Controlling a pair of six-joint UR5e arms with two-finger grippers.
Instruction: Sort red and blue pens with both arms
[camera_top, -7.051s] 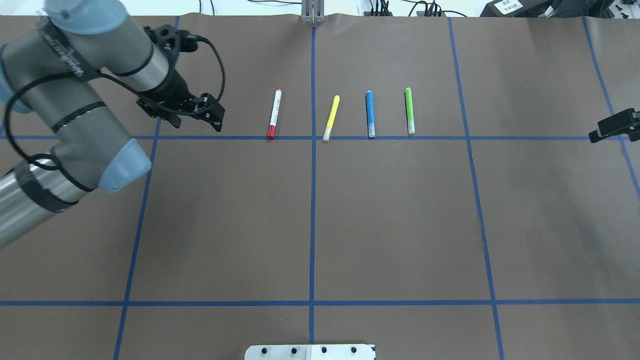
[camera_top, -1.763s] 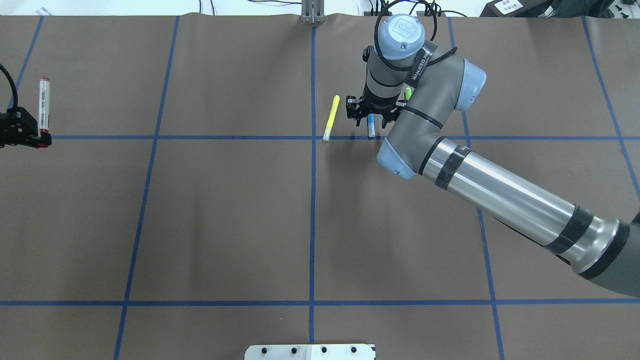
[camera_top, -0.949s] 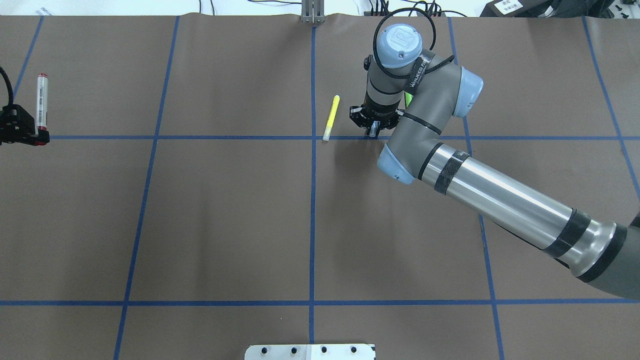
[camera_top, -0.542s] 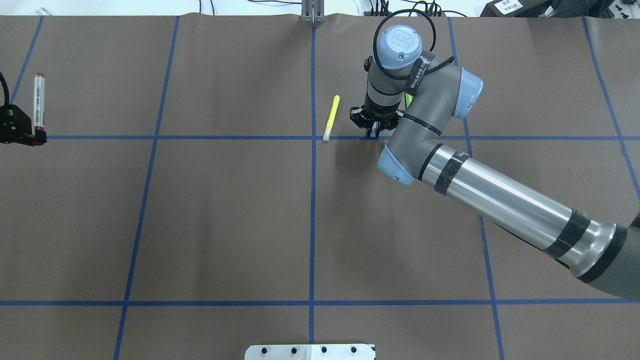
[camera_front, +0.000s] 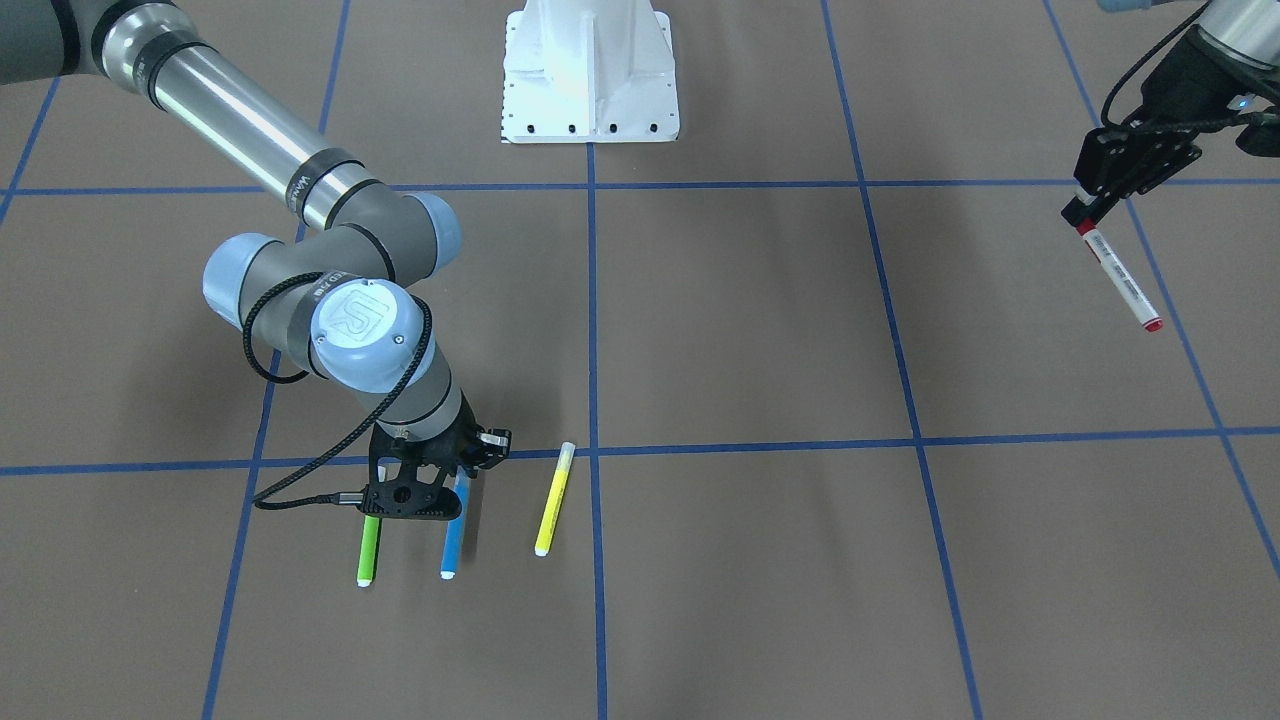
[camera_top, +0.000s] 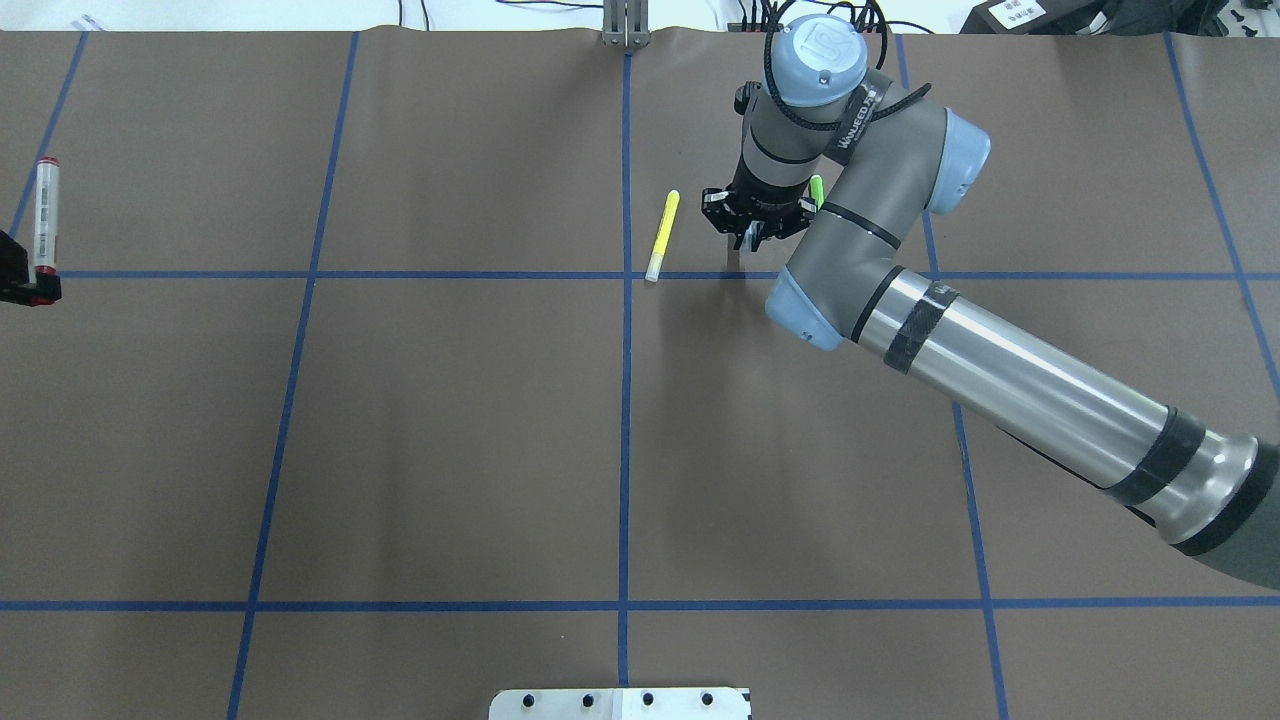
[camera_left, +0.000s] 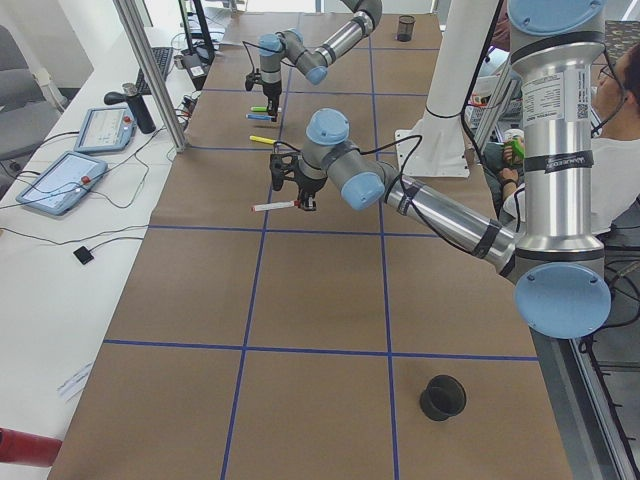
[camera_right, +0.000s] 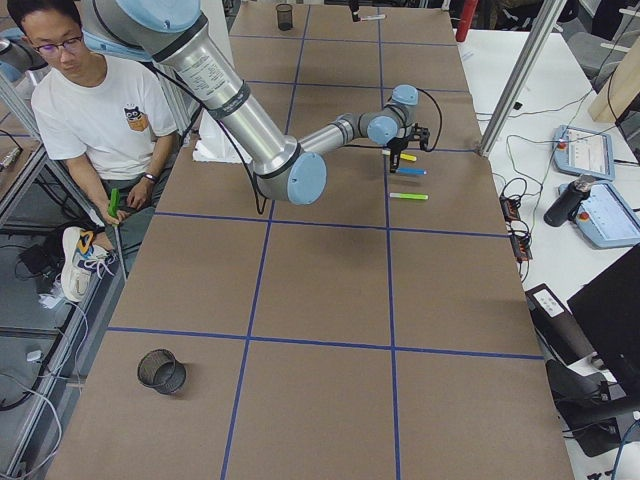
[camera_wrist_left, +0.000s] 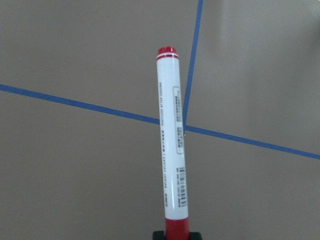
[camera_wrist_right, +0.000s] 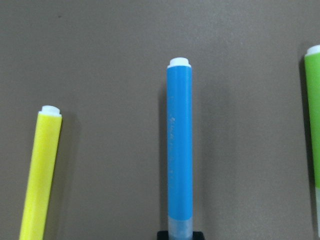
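Note:
The red pen (camera_front: 1118, 278), white-barrelled, hangs in the air at the table's far left, and my left gripper (camera_front: 1085, 215) is shut on its red cap (camera_wrist_left: 177, 227). In the overhead view this red pen (camera_top: 45, 210) sits at the left edge. My right gripper (camera_front: 455, 488) is shut on the clear cap end (camera_wrist_right: 181, 231) of the blue pen (camera_front: 453, 535). The blue pen is level, with a thin shadow beside it on the paper. From overhead the right gripper (camera_top: 748, 232) and wrist hide most of it.
A yellow pen (camera_top: 662, 235) lies just left of the right gripper and a green pen (camera_front: 368, 550) just beyond it on the other side. Black cups (camera_left: 443, 397) (camera_right: 160, 372) stand near the table's ends. A seated person (camera_right: 95, 110) is beside the white arm mount (camera_front: 590, 70).
The right gripper closed on the blue pen, then shifted toward the far edge, carrying it. The left gripper has carried the red pen further left.

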